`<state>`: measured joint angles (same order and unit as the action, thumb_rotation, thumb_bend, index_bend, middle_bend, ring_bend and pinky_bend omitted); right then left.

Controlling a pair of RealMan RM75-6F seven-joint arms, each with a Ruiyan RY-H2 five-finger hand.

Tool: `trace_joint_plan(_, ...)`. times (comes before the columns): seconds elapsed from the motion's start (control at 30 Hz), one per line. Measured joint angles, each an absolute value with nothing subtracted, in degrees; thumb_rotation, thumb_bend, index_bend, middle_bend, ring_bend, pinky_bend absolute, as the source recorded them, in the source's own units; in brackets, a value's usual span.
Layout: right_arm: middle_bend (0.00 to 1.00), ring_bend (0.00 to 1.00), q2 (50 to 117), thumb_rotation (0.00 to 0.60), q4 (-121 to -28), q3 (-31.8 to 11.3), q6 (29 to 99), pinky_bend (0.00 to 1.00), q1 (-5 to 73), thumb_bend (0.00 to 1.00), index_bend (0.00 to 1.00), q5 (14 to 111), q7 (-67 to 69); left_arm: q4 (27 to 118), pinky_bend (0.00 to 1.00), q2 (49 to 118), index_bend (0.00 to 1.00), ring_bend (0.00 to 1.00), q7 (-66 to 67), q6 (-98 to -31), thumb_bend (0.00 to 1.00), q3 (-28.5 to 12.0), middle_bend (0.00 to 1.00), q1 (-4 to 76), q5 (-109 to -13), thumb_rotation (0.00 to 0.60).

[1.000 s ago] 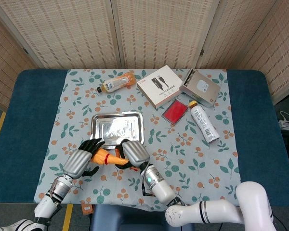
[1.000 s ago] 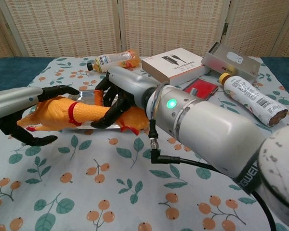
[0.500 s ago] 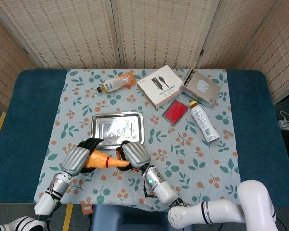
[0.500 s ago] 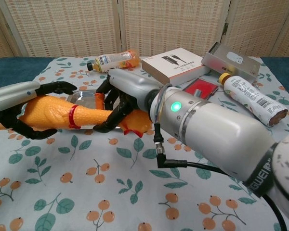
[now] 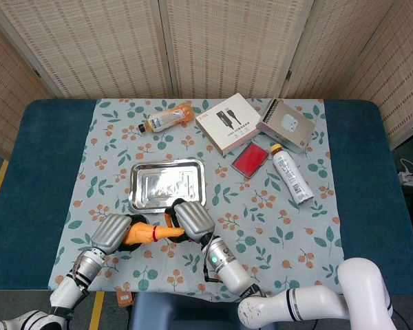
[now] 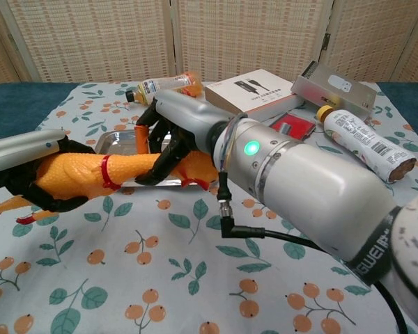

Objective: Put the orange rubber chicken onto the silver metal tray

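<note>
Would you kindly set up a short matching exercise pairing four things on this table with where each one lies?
Things:
1. orange rubber chicken
2. silver metal tray
3. orange juice bottle
4. red card

Places:
A. on its side at the far edge of the cloth, left of the white box
B. between the white box and the white bottle
C. held by the left hand and right hand, near the table's front
D. on the cloth, just beyond the hands

Pairs: 1-C, 2-D, 3-A, 4-B
</note>
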<state>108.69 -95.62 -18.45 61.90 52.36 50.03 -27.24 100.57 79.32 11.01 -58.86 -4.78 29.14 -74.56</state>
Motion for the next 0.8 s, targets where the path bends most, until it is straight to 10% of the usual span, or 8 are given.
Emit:
trace_joint_plan(0.4,0.71,0.81,108.7,0.6,-96.1,-18.1,61.8,1.0,52.6,0.2,0.96,49.1,-27.7,100.6,1.0,80.0,0.89,0.92,7.0,-62.1,0.75,-4.5,0.8,28.3,-77.8,0.6)
trace_joint_plan(0.5,0.71,0.81,108.7,0.6,-96.0,-17.9,61.9,1.0,52.5,0.2,0.96,49.2,-27.7,100.3,0.93,80.4,0.86,0.77,6.0,-63.3,0.64,-4.6,0.76,28.1,-78.6,0.6)
trace_joint_plan(0.57,0.71,0.81,108.6,0.6,-96.0,-17.9,62.0,1.0,52.4,0.2,0.96,49.2,-27.5,99.7,0.73,80.5,0.64,0.57,5.5,-63.6,0.56,-4.3,0.61,28.1,-79.7,0.6)
trace_joint_plan(0.67,0.71,0.81,108.5,0.6,-96.0,-17.8,62.1,1.0,52.3,0.2,0.96,49.3,-27.4,99.8,0.32,79.7,0.07,0.12,4.7,-61.5,0.48,-3.5,0.12,28.6,-79.9,0.6)
trace_joint_plan(0.8,0.71,0.81,108.3,0.6,-96.3,-17.5,62.4,1.0,52.2,0.2,0.96,49.4,-27.9,100.9,0.08,77.6,0.0,0.0,0.8,-56.3,0.41,-3.0,0.0,29.9,-79.4,0.6)
